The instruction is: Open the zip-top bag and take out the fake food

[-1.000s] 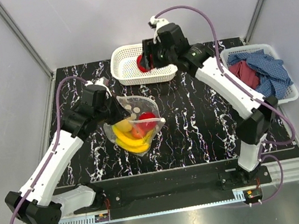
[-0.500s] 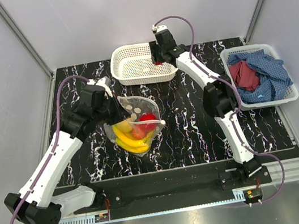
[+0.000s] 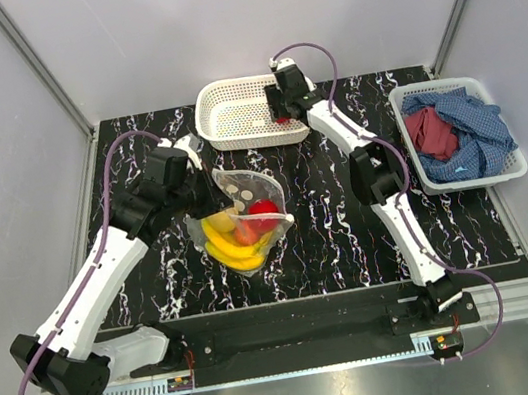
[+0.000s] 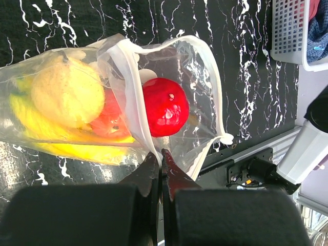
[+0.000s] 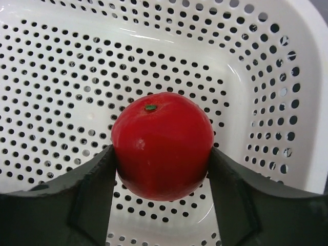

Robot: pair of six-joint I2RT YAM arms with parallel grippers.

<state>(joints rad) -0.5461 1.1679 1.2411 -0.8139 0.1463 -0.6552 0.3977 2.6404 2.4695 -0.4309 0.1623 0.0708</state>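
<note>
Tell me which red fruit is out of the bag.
The red fruit in the right gripper over the white basket; the other red fruit sits inside the zip-top bag.

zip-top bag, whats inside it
Inside the zip-top bag: a red round fruit, a yellow-orange round fruit, a banana bunch, and another red piece mostly covered by them. Anything beneath is hidden.

Surface (image 3: 350,229): bag (image 3: 243,223) at centre, held up by its rim, with bananas (image 3: 227,249), round fruit (image 4: 66,92) and apple (image 4: 165,106) inside. Left hand (image 4: 160,155) at its left edge, pinching the rim. Basket (image 3: 234,140) back centre; right hand (image 5: 161,166) inside, around second apple (image 5: 161,146). Bin (image 3: 448,84) at right edge, cloths (image 3: 456,130) in it.
</note>
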